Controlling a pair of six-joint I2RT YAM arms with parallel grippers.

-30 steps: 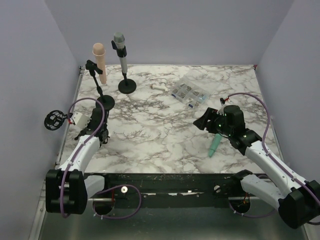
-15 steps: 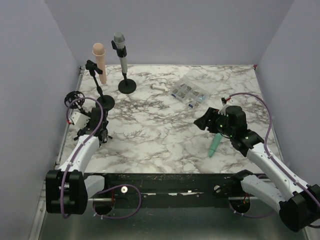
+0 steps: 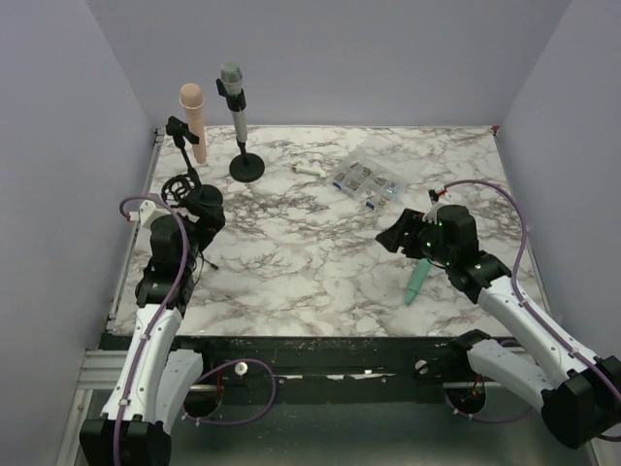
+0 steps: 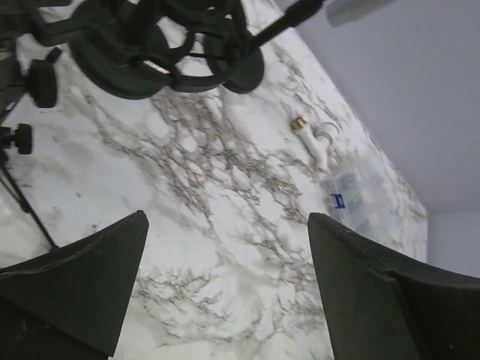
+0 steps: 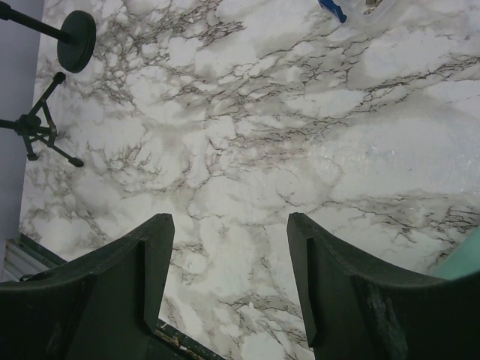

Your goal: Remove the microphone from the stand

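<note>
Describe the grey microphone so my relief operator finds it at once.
Go to the far left corner of the marble table, where two microphones stand. The grey microphone is the right one, upright above a round black base; its neighbour, the peach microphone, is thicker.

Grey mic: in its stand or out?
In. The grey microphone is upright, held in the clip at the top of its round-based stand.

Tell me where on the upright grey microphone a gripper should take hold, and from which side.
Probably the bare shaft of the grey microphone below its black clip, approached from the near side with the jaws level. It stands upright and slim, the clip covers its upper part, and the peach microphone crowds its left.
</note>
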